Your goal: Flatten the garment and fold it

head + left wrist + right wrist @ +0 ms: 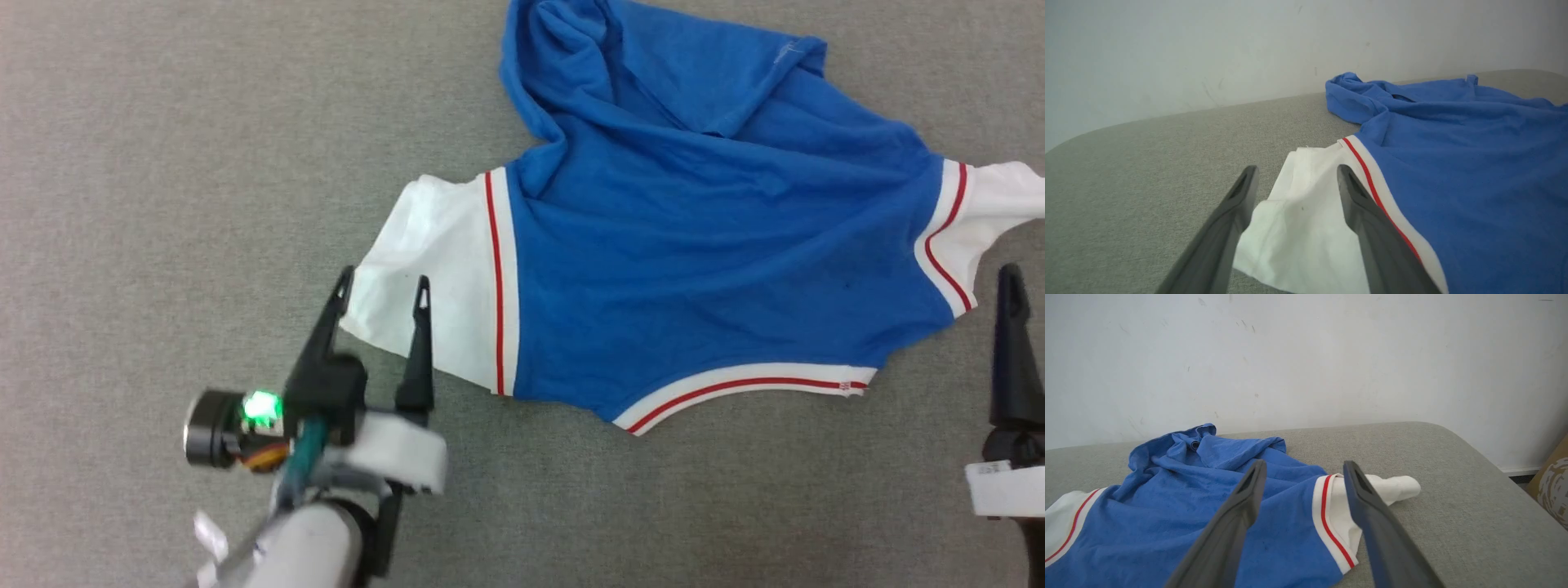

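Observation:
The garment (702, 269), a royal-blue jersey with white sleeves and red stripe trim, lies spread across the grey surface, its far part bunched and folded over. My left gripper (385, 284) is open, its two fingers straddling the edge of the garment's white left sleeve (1298, 228) with nothing pinched. In the head view one finger (1012, 343) of my right gripper rises at the right edge, just short of the white right sleeve (992, 216). The right wrist view shows my right gripper (1305, 467) open above the garment (1180, 522), near its red-striped sleeve seam.
The grey fabric-covered surface (163, 163) stretches bare to the left and toward me. A white wall (1306, 355) stands behind it. The surface's rounded right edge (1502, 465) drops off, with a brownish object (1551, 482) beyond it.

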